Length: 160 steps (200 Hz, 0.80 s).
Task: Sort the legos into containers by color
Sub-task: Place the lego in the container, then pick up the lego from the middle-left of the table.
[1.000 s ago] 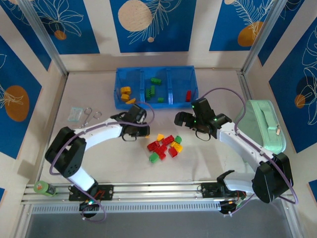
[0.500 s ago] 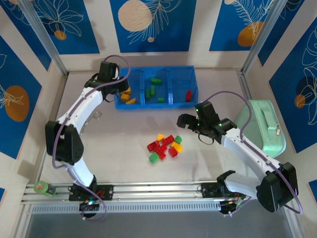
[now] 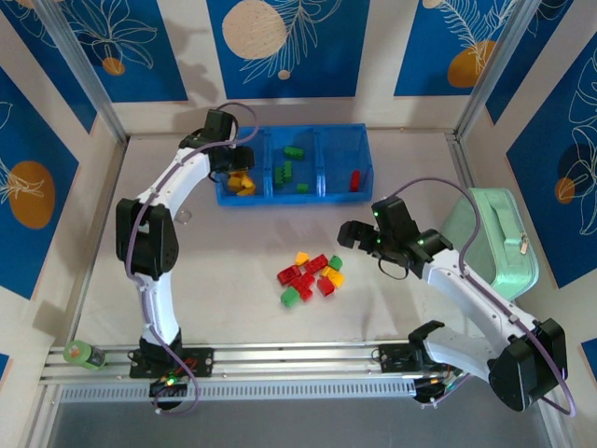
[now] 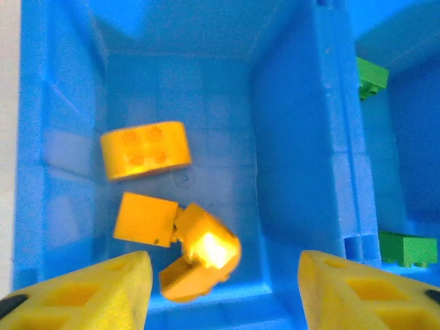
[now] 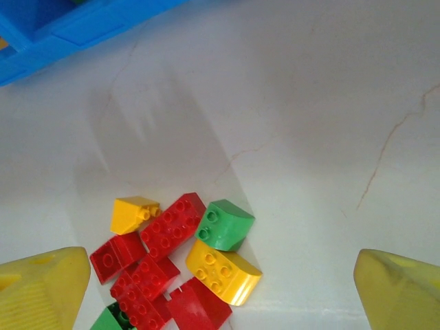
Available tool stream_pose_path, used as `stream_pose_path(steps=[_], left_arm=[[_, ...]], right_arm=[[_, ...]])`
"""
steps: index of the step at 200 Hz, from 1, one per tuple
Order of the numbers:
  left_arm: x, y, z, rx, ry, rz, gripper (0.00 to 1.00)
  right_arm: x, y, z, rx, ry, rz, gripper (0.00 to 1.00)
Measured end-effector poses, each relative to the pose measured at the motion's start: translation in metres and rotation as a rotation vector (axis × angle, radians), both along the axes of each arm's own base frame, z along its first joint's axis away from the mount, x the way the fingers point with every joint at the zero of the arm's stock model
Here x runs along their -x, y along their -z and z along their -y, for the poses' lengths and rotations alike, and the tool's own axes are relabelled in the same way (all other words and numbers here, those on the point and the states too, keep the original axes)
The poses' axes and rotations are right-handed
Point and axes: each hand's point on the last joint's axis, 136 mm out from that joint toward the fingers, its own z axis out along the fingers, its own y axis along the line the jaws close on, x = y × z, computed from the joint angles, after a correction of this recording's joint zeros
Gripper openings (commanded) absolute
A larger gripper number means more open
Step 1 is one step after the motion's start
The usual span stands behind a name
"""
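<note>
The left arm stretches toward the far edge of the bench (image 3: 233, 308), left gripper (image 3: 235, 166) pointing down, jaws parted and empty. The right arm is bent, right gripper (image 3: 347, 232) near mid-bench, jaws spread wide.

Mint-green zipped case (image 3: 490, 238) at right; green roll (image 3: 82, 355) near-left corner.

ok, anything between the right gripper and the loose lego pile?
Nothing visible. The right gripper, fingers open, sits just right of the lego pile. The right wrist view shows bare table beside the pile and no other object between the fingers and the bricks.
</note>
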Motion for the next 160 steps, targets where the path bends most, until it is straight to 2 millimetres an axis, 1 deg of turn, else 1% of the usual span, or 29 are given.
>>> stream_pose_path(steps=[14, 27, 39, 46, 54, 68, 78, 91, 101, 108, 123, 144, 160], left_arm=[[-0.001, -0.005, 0.001, -0.008, 0.008, 0.014, 0.65], [0.003, -0.007, 0.005, -0.023, 0.023, 0.019, 0.65], [0.011, -0.009, 0.009, -0.038, 0.040, 0.022, 0.65], [0.018, -0.012, 0.014, -0.044, 0.057, 0.025, 0.65], [0.027, -0.016, 0.024, -0.049, 0.086, 0.033, 0.65], [0.048, -0.025, 0.047, -0.051, 0.153, 0.048, 0.65], [0.066, -0.029, 0.067, -0.040, 0.213, 0.055, 0.66], [0.092, -0.028, 0.090, -0.023, 0.296, 0.049, 0.66], [0.112, -0.021, 0.107, -0.011, 0.359, 0.031, 0.66], [0.127, -0.013, 0.117, -0.005, 0.401, 0.010, 0.66], [0.157, 0.012, 0.132, -0.002, 0.471, -0.054, 0.67], [0.192, 0.051, 0.137, -0.028, 0.527, -0.152, 0.67], [0.212, 0.073, 0.136, -0.045, 0.551, -0.205, 0.67]], right_arm=[[0.003, 0.003, 0.002, 0.005, 0.001, -0.008, 0.99], [0.005, 0.004, 0.003, 0.006, 0.004, -0.009, 0.99], [0.006, 0.003, 0.004, 0.003, 0.006, -0.006, 0.99], [0.006, 0.003, 0.004, 0.001, 0.008, -0.006, 0.99], [0.006, 0.003, 0.004, 0.001, 0.008, -0.006, 0.99], [0.006, 0.003, 0.004, 0.001, 0.009, -0.006, 0.99], [0.006, 0.003, 0.004, 0.000, 0.011, -0.007, 0.99], [0.006, 0.003, 0.004, -0.001, 0.012, -0.007, 0.99], [0.006, 0.003, 0.004, -0.002, 0.016, -0.008, 1.00], [0.005, 0.003, 0.004, -0.002, 0.018, -0.008, 1.00], [0.005, 0.003, 0.005, -0.004, 0.024, -0.008, 1.00], [0.004, 0.003, 0.007, -0.006, 0.030, -0.007, 1.00], [0.004, 0.003, 0.007, -0.006, 0.030, -0.007, 1.00]])
